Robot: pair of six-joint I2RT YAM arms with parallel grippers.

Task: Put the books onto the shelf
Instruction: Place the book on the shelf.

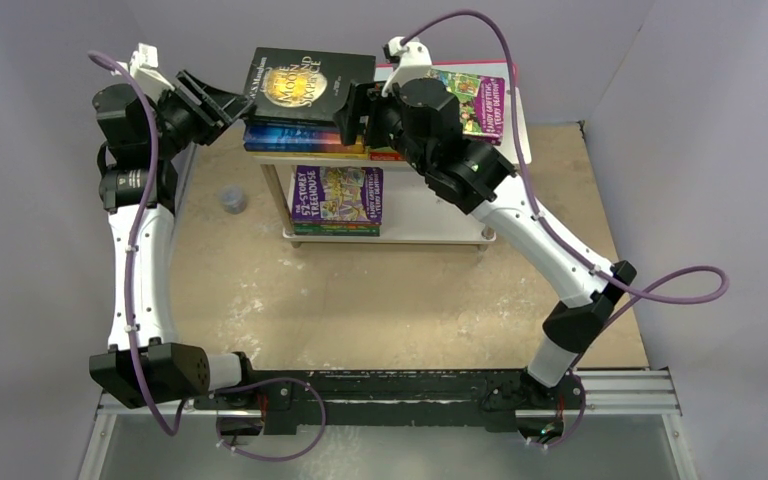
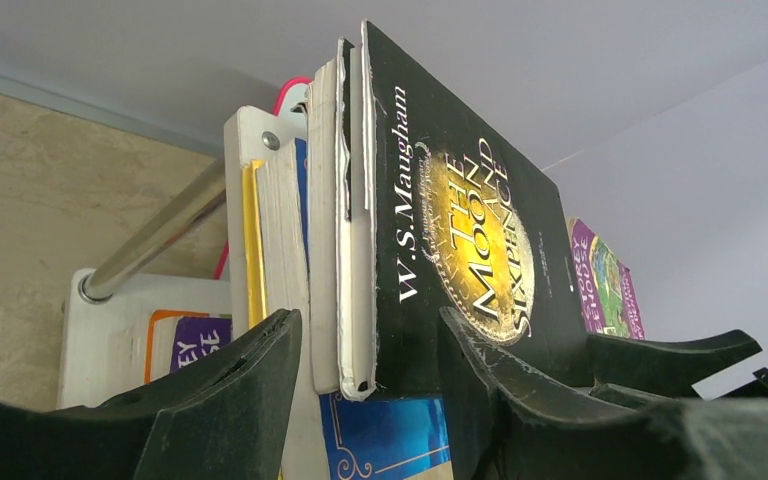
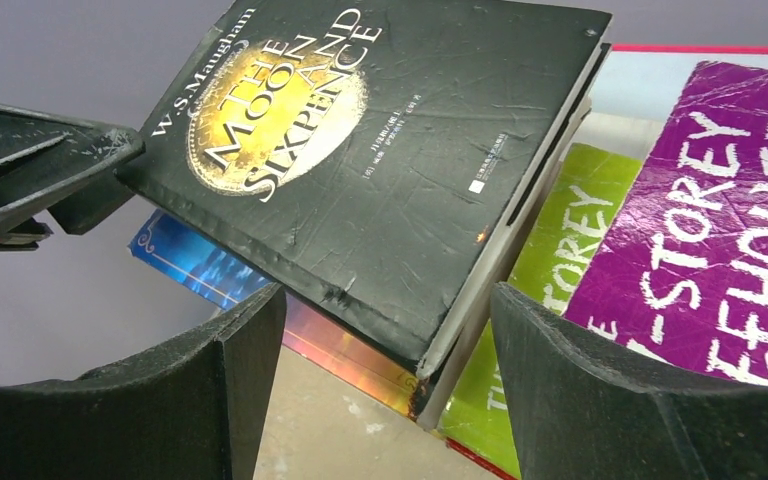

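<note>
The shelf (image 1: 430,215) stands at the table's far middle. On its top tier lies a stack of books, with the black "Moon and Sixpence" (image 1: 310,85) uppermost, skewed over a blue book (image 1: 290,135). My left gripper (image 1: 228,103) is open at the black book's left edge; in the left wrist view its fingers (image 2: 250,390) straddle the edge of that book (image 2: 460,230) with gaps on both sides. My right gripper (image 1: 352,108) is open at the right edge, and the book's corner (image 3: 410,330) sits between its fingers without touching. A purple Treehouse book (image 1: 475,100) lies beside the stack.
The lower tier carries another pile topped by a purple "52-Storey Treehouse" (image 1: 338,193). A white pink-edged board (image 1: 518,80) shows behind the top tier. A small grey object (image 1: 232,200) lies on the tabletop left of the shelf. Walls close in on three sides.
</note>
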